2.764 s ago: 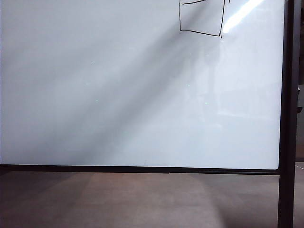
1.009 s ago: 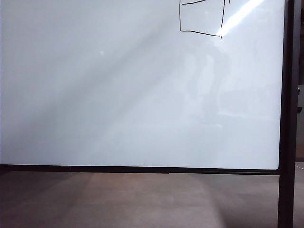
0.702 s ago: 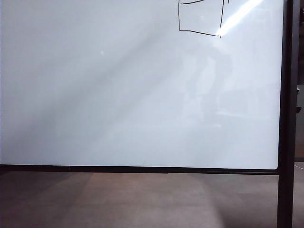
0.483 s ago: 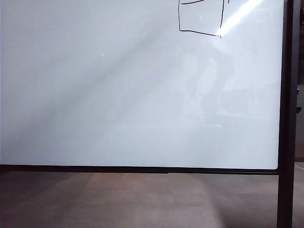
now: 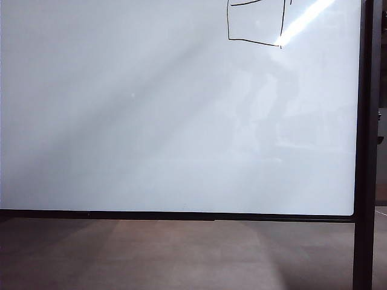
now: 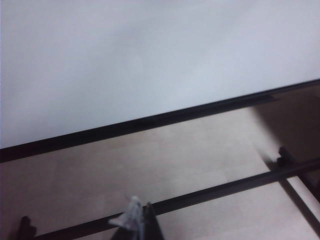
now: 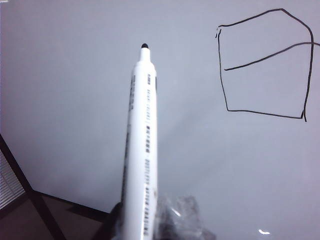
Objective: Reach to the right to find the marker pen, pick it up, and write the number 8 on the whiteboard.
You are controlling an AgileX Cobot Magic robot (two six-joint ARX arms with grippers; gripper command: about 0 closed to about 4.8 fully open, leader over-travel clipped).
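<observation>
Right gripper point(image 7: 145, 227) is clamped on the marker point(image 7: 141, 150), held by its lower barrel; the black tip is pointed at the whiteboard point(image 5: 151, 121) and its contact with the surface cannot be confirmed. The 8 point(image 7: 265, 65) is drawn as a closed box with a crossbar, well beside the marker tip, at the board's upper right corner point(image 5: 257, 24). Left gripper point(image 6: 137, 222) is barely seen below the board's bottom frame; it is fully shut, nothing seen in it.
</observation>
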